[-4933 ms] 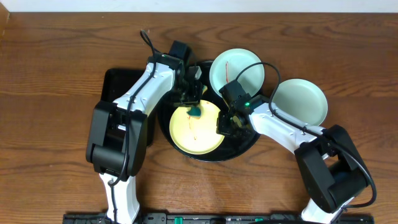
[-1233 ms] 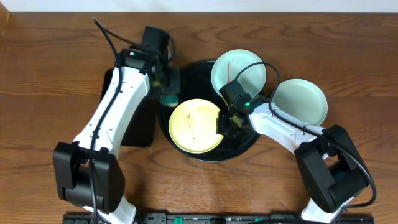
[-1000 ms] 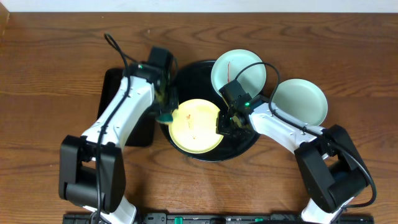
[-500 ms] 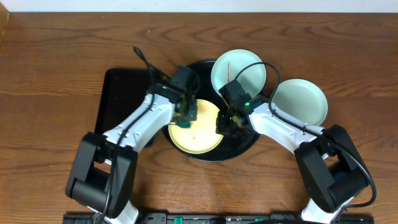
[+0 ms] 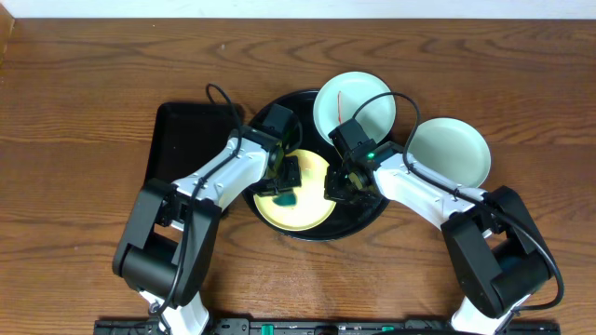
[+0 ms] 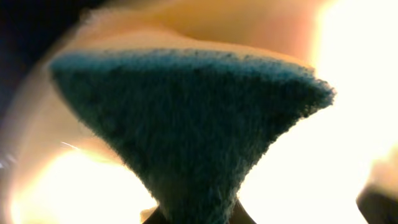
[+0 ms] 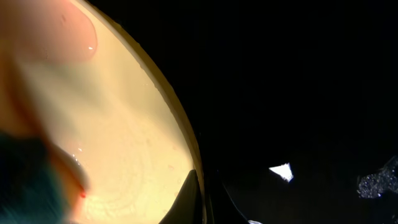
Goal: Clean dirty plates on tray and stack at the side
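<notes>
Now we scrub: our left hand (image 5: 285, 184) pinches the sponge (image 6: 186, 124) down on the yellow plate (image 5: 312, 209), which lies in the near part of the round tray (image 5: 374, 212). Our right hand (image 5: 339, 184) seems clamped on its right rim. We should press lightly and sweep across any red marks. The glossy tray looks slippery. The wooden bench (image 5: 84, 112) has stacking room at the right, beside the mint plate (image 5: 447, 149).

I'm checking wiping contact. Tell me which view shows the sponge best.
Left wrist: the sponge fills the frame, its texture sharp. Overhead shows it only as a small teal patch on the yellow plate. Right wrist catches a blurred teal corner.
</notes>
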You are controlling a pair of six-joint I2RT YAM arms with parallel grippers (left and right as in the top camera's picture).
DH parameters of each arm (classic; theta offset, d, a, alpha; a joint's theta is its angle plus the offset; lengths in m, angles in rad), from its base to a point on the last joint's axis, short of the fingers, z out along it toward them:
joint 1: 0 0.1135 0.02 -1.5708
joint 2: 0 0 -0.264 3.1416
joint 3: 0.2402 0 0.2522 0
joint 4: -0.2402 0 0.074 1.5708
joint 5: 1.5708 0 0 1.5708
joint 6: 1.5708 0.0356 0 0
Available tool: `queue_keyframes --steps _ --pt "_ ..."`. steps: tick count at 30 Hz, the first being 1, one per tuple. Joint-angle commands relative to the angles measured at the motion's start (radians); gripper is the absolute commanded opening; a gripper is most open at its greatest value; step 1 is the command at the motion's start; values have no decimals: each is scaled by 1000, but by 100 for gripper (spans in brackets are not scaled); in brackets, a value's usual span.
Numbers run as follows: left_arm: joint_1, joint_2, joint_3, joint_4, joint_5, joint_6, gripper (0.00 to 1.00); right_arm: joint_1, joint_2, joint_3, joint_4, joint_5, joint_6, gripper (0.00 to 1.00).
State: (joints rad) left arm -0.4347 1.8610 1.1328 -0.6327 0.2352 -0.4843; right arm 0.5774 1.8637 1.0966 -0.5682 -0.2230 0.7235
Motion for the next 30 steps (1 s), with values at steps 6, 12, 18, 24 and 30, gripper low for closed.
queue_keyframes --steps 6,12,18,24,30 --pt "-34 18 -14 16 243 129 7 4 20 4 -1 -6 -14 1" --pt "-25 18 -14 108 0 117 7 4 20 4 -1 -6 -14 1" --pt "-25 18 -13 171 -434 11 8 4 20 4 -1 -6 -14 1" --pt "-26 18 -13 138 -475 -23 7 4 20 4 -2 -6 -15 1" --pt "-27 18 -13 34 -81 95 7 4 20 4 -2 -6 -15 1"
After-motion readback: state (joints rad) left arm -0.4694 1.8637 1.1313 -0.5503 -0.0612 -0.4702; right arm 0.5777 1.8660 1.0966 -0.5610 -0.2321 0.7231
